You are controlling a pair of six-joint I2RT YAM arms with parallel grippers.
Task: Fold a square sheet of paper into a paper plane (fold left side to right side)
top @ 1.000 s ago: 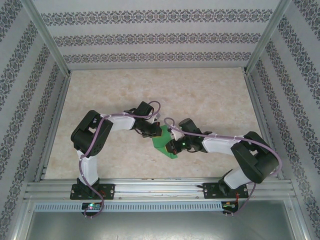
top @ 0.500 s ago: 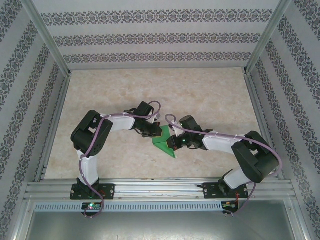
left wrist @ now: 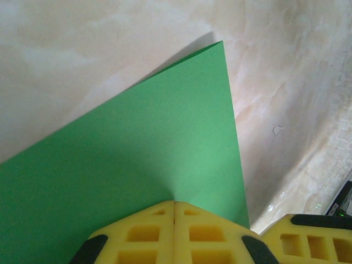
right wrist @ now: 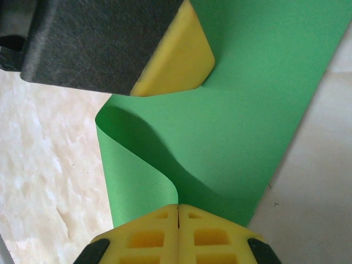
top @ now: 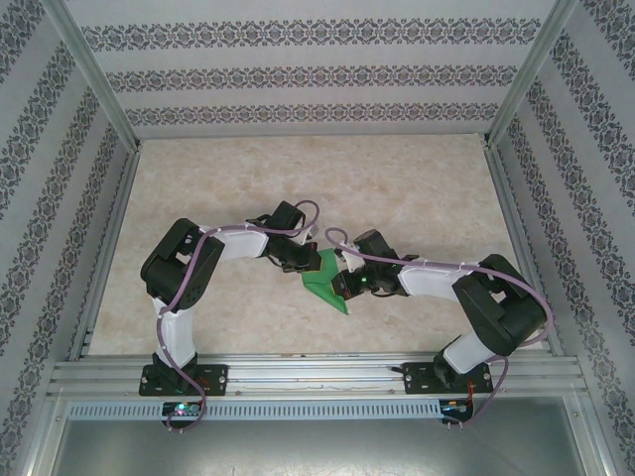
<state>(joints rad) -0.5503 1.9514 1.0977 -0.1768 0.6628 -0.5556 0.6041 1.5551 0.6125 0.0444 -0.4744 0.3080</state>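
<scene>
Green paper, one edge curled

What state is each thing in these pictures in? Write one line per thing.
square sheet of paper: partly folded, one side curled up and over, not yet creased flat.
left gripper: shut, fingertips resting on the paper.
right gripper: shut, fingertips at the curled flap; whether it pinches the paper is unclear.

White-and-black left arm and right arm fold inward; yellow-fingered left gripper and right gripper nearly meet, jaws closed.
</scene>
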